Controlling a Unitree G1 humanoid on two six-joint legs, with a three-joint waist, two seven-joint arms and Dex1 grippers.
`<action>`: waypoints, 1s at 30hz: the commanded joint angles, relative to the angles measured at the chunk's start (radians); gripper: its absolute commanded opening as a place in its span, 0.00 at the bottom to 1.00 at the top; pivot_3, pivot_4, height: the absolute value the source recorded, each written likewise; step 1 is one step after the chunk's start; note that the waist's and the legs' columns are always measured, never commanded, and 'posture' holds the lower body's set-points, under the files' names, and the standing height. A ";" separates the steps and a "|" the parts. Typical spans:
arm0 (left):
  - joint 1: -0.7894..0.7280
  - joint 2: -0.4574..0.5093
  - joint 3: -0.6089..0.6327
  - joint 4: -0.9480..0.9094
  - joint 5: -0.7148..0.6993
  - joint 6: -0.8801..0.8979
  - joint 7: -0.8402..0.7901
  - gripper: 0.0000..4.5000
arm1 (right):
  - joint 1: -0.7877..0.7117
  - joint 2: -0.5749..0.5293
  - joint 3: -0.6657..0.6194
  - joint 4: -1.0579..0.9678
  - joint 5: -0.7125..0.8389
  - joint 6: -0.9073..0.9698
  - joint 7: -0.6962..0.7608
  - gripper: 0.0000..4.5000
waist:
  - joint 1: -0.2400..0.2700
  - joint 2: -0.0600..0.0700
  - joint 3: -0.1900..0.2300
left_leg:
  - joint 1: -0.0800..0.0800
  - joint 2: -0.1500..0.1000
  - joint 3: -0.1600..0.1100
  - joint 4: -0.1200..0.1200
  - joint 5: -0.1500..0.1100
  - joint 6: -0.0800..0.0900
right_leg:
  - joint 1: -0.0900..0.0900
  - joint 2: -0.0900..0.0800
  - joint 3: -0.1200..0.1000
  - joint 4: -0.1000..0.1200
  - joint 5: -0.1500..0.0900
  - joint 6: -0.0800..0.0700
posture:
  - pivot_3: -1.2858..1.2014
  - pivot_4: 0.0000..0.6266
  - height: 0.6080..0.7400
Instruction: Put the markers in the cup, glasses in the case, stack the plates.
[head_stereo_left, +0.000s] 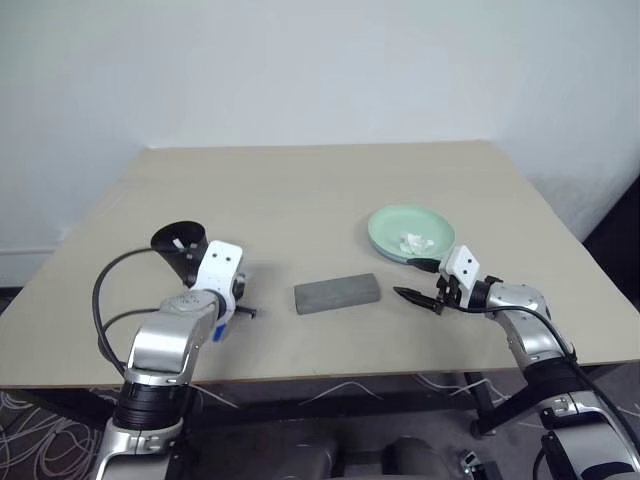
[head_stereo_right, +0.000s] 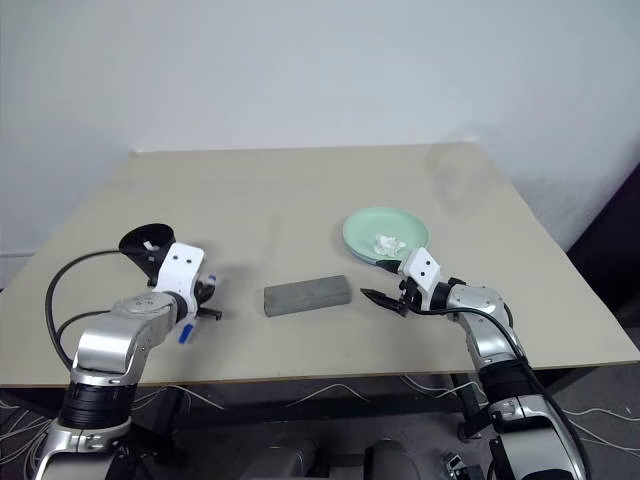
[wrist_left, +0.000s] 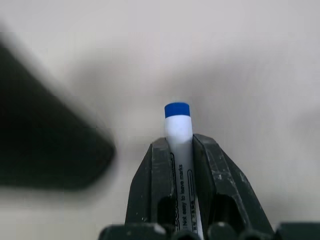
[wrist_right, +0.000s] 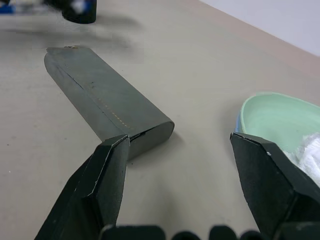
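My left gripper (wrist_left: 179, 142) is shut on a white marker (wrist_left: 178, 125) whose blue cap sticks out past the fingertips. It hovers at the table's front left, just in front of the black cup (head_stereo_left: 180, 245), which stands upright with a pale tip showing inside its rim. The grey case (head_stereo_left: 337, 293) lies shut at the front middle. My right gripper (head_stereo_left: 420, 298) stands open and empty between the case and the plates, level with the tabletop. The mint green plate (head_stereo_left: 410, 225) rests on the light blue plate (wrist_right: 236, 122). The glasses are out of view.
A crumpled white tissue (head_stereo_left: 414, 243) lies in the green plate. The beige table (head_stereo_left: 320, 190) stretches bare behind the objects to a white wall. The table's front edge runs just below both hands.
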 joint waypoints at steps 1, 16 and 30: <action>-0.076 -0.011 0.026 0.033 0.032 -0.284 -0.004 0.03 | -0.036 0.004 -0.013 -0.012 0.003 -0.020 -0.006 0.78 | 0.000 0.000 0.000 | 0.000 0.000 0.000 0.000 0.000 0.000 | 0.000 0.000 0.000 0.000 0.000 0.000 | 0.52 0.00 0.96; -0.298 -0.019 0.192 0.552 0.140 -1.031 0.228 0.03 | -0.034 -0.001 -0.021 -0.024 0.002 -0.020 -0.015 0.78 | -0.001 0.000 0.000 | 0.000 0.000 0.000 0.000 0.000 0.000 | -0.001 0.001 0.000 -0.001 0.000 0.000 | 0.52 0.00 0.96; -0.296 -0.045 0.200 0.716 0.142 -1.163 0.252 0.58 | -0.023 -0.007 -0.024 -0.037 0.004 -0.017 -0.021 0.78 | -0.001 -0.001 -0.001 | 0.000 0.000 0.000 0.002 0.000 0.000 | 0.000 0.001 0.000 0.000 0.000 0.001 | 0.52 0.00 0.96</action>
